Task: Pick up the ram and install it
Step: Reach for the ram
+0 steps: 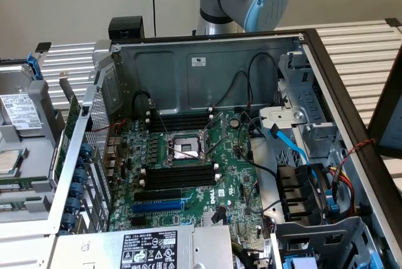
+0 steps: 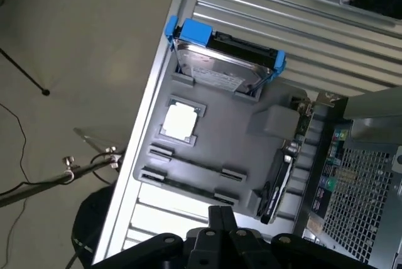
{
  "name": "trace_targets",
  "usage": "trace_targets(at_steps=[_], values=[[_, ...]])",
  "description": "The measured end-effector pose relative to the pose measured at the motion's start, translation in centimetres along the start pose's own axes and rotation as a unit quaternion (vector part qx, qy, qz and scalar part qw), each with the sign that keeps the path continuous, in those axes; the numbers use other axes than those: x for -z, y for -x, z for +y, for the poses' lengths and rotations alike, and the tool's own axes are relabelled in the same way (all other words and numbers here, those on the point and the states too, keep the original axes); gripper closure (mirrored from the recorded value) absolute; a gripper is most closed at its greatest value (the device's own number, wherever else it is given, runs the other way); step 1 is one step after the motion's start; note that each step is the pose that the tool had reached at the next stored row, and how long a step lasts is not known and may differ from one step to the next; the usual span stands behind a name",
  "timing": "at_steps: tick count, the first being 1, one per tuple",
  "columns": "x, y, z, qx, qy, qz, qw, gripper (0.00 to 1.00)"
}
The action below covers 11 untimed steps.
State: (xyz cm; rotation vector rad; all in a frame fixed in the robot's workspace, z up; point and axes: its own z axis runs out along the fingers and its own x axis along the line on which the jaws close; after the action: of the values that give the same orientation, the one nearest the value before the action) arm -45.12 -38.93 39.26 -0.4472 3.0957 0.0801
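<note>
- Hovering over the grey tray (image 2: 245, 149), our end effector (image 2: 221, 211) is clenched on nothing.
- We judge the pickup step in hand: the ram (image 1: 22, 185), a thin green strip, seems to stand on edge in that tray; the black slots (image 1: 179, 178) sit empty.
- Grasping it calls for parted fingers squared across its thin edge.

Print on the power supply label (image 1: 149, 248) and drive sticker (image 1: 20, 110) is unreadable

The motherboard (image 1: 235, 175) was green, its memory slots (image 1: 179, 180) black with white end clips, one long slot (image 1: 158, 207) blue, the case (image 1: 169, 74) grey, the arm's joint cap (image 1: 267, 2) pale blue and the gripper (image 2: 221, 211) black.
</note>
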Motion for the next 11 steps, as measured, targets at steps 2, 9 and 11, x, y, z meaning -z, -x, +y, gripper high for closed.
trace_targets(at_steps=[2,9,11], values=[[0.00,0.00,0.00,0.018,0.0003,0.0008,0.9998,0.90],[0.00,0.00,0.00,0.082,0.0016,0.0040,0.9967,0.90],[0.00,0.00,0.00,0.099,0.0020,0.0049,0.9951,0.90]])
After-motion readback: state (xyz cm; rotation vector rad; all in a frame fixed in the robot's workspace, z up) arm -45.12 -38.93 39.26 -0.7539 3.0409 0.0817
